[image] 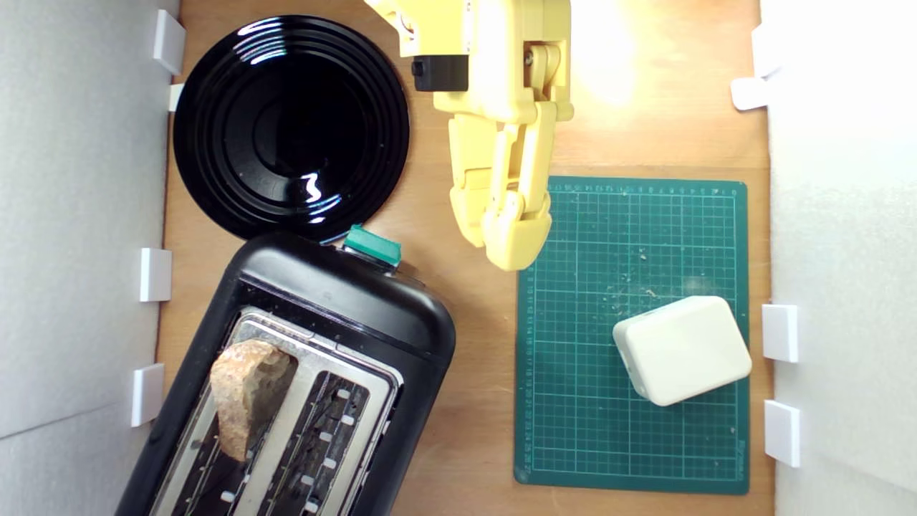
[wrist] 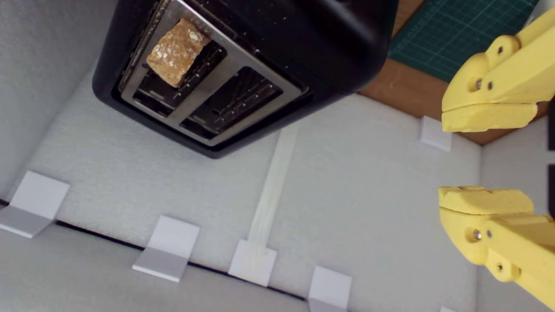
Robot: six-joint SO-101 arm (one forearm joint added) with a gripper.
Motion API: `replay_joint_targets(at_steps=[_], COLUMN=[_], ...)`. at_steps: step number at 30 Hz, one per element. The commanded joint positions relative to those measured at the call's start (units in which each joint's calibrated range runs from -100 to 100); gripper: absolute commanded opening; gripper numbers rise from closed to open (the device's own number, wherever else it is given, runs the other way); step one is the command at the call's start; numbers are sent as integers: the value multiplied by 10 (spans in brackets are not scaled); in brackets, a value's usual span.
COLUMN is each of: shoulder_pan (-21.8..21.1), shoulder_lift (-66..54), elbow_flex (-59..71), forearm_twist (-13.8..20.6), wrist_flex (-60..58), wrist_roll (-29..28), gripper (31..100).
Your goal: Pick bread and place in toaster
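Note:
The bread [image: 247, 394] stands in one slot of the black toaster [image: 344, 301], its brown crust sticking up above the silver top plate; the wrist view shows the bread [wrist: 177, 52] in the toaster [wrist: 303, 47] too. The other slot is empty. A green lever knob [image: 372, 246] sits on the toaster's end. My yellow gripper [image: 510, 247] hovers apart from the toaster, to its right in the exterior view, near the green mat's corner. In the wrist view the gripper [wrist: 485, 158] is open, with nothing between its fingertips [wrist: 488, 118].
A round glossy black plate [image: 290, 125] lies at the exterior view's upper left, touching the toaster's end. A green cutting mat [image: 573, 401] at the right carries a cream rounded box [image: 682, 350] and crumbs. White foam walls [image: 79, 215] with white brackets border the wooden table.

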Motion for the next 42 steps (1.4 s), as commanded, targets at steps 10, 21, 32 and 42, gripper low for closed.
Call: replay_joint_targets(at_steps=[10,21,32,42], shoulder_pan=[-43,-66,-66,-63], shoulder_lift=[-187,-312,-493,-601], elbow_flex=[264,496,686,835], forearm_twist=[0,3,4,6], wrist_flex=[-7,-7,-5,0], wrist_roll=[19,70,110,135], gripper=[518,422,380,351])
